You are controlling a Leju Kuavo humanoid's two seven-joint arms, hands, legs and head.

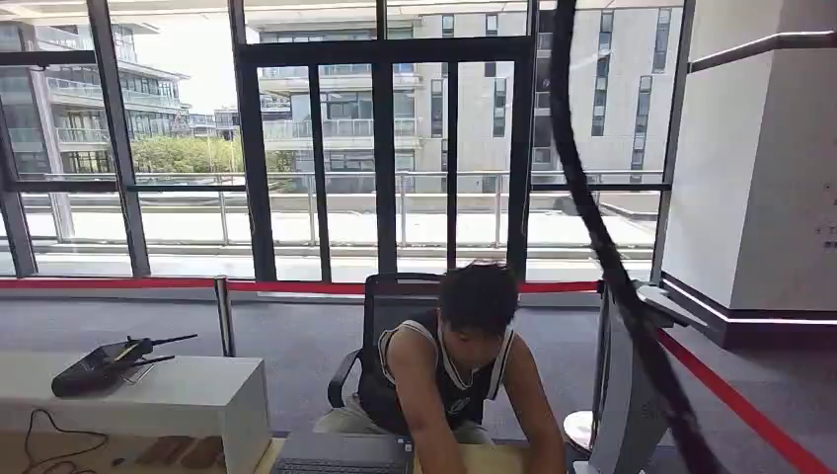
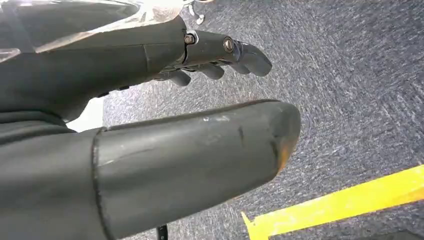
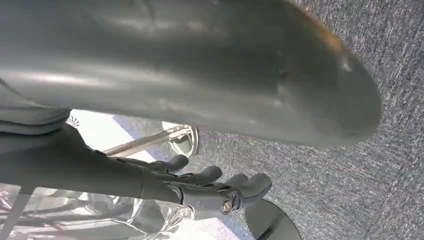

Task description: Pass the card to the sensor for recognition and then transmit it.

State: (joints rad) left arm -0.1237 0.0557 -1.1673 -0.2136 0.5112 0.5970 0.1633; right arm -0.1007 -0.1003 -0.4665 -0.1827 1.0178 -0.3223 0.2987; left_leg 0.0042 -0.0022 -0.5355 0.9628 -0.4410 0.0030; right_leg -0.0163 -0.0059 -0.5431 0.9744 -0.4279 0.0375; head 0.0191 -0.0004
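Head view, entry one: a person [image 1: 449, 370] seated in a black office chair [image 1: 390, 306], bent forward over a wooden desk edge [image 1: 494, 459] beside a laptop [image 1: 341, 454]; a white counter [image 1: 178, 395] carrying a black router-like device [image 1: 104, 365]; a red barrier strip [image 1: 296, 287] before tall windows; a dark cable [image 1: 602, 247] crossing the frame. We find no card and no sensor we can identify in any of the pictures, so the task's thing is unplaced. Risk, as we judge it: with the card unlocated and a person leaning close ahead, any reach we begin could go to the wrong spot or crowd the person; the hanging cable could also snag a rising arm. Left wrist view: the left hand [image 2: 165, 110] hangs over grey carpet [image 2: 350, 75] near a yellow floor stripe [image 2: 340, 205], thumb extended, fingers [image 2: 245, 52] apart and slightly curled, holding nothing. Right wrist view: the right hand [image 3: 200, 150] likewise hangs above carpet by a chrome stand base [image 3: 180, 140], fingers [image 3: 240, 187] spread loosely, empty.
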